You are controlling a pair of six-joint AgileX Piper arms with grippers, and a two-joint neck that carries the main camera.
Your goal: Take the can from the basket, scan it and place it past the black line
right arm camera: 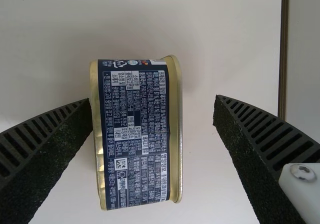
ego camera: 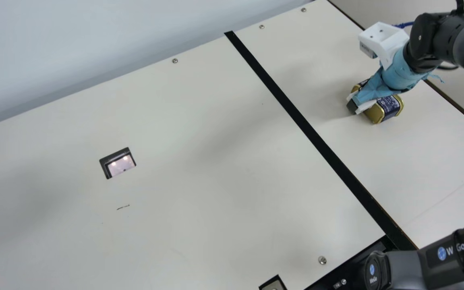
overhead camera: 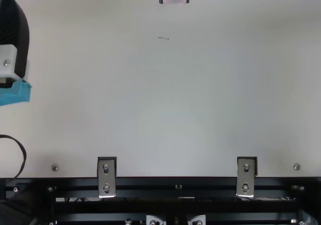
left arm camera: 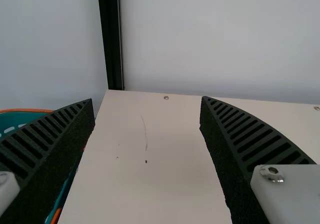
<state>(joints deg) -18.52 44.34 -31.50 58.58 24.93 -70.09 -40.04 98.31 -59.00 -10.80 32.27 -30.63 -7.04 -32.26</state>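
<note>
Right gripper [ego camera: 357, 105]: released. It sits down over the can [right arm camera: 135, 134], fingers spread on either side — in the right wrist view one finger is close against a gold end, with a gap before the other. Whether that nearer finger touches, I cannot tell.

Can: lying on its side on the desk [ego camera: 175, 161], past the black line [ego camera: 274, 90], well apart from it, toward the right arm's side. Gold ends, dark blue label with pale print turned up to the wrist camera. The desk's dark edge [right arm camera: 283, 49] runs near it, beyond the farther finger.

Right wrist carries a white mount [ego camera: 383, 38] and blue wrapping [ego camera: 403, 70]. A grey and black arm part [ego camera: 407, 268] crosses the main view's lower right corner.

Left gripper [overhead camera: 15, 34]: also released, at the top view's left edge. Left wrist view gives its two ribbed fingers wide apart, nothing between them but bare desk farther off. Basket [left arm camera: 30, 110] beside one of those fingers — teal, orange rim, partly hidden behind it.

Scanner window [ego camera: 121, 164]: set into the desk on the other side of the black line from the can, dark frame, two bright spots in it. A short dark mark [ego camera: 123, 207] near it. Screws along the desk's far edge, pale wall [ego camera: 75, 40] behind. Two metal brackets [overhead camera: 106, 177] at the near edge, over black rails [overhead camera: 175, 185].
</note>
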